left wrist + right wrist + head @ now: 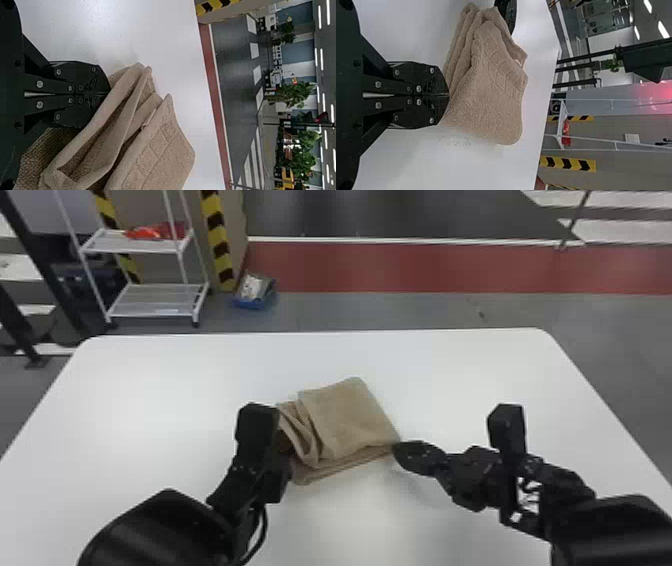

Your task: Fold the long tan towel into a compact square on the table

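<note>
The towel is gathered into a folded stack at the middle of the desk, its left side rumpled. The squaring stage appears to be in hand; next, the loose left folds should be laid flat and the edges lined up. The left end effector is closed against those folds, and the right one is closed at the near right corner; whether cloth is pinched by either cannot be told. Beyond the far edge, pale and dark items, not identifiable, are held in a blue bin on the floor.
</note>
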Robot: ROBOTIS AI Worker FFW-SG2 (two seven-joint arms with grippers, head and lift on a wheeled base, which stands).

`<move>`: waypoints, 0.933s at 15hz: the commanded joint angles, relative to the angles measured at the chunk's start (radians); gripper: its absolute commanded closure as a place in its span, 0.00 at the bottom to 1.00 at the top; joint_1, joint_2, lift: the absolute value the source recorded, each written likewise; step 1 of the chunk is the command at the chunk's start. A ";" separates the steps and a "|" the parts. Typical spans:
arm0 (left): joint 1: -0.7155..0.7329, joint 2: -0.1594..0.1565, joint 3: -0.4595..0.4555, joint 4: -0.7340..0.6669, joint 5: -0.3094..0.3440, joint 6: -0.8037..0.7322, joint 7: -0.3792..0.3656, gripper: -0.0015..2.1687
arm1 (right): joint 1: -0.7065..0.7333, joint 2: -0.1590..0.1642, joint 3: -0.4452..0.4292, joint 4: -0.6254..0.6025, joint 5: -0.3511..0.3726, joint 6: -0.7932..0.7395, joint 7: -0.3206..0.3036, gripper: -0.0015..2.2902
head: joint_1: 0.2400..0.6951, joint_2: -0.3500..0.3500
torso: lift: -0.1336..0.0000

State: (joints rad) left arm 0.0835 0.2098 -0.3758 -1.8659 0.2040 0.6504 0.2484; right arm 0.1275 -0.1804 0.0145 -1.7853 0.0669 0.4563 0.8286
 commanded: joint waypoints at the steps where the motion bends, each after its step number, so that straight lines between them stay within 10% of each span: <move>1: 0.025 0.014 0.009 -0.052 0.000 0.021 -0.001 0.99 | -0.034 0.004 0.005 0.029 0.004 0.019 -0.006 0.97 | 1.00 0.47 | 0.07; 14: 0.156 0.063 0.080 -0.220 -0.011 0.015 -0.008 0.99 | -0.350 0.025 0.059 0.256 0.091 0.187 -0.048 0.97 | 1.00 0.49 | 0.07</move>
State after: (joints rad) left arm 0.2393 0.2740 -0.2988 -2.0945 0.1932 0.6739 0.2427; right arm -0.1757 -0.1674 0.0622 -1.5566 0.1327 0.6142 0.7819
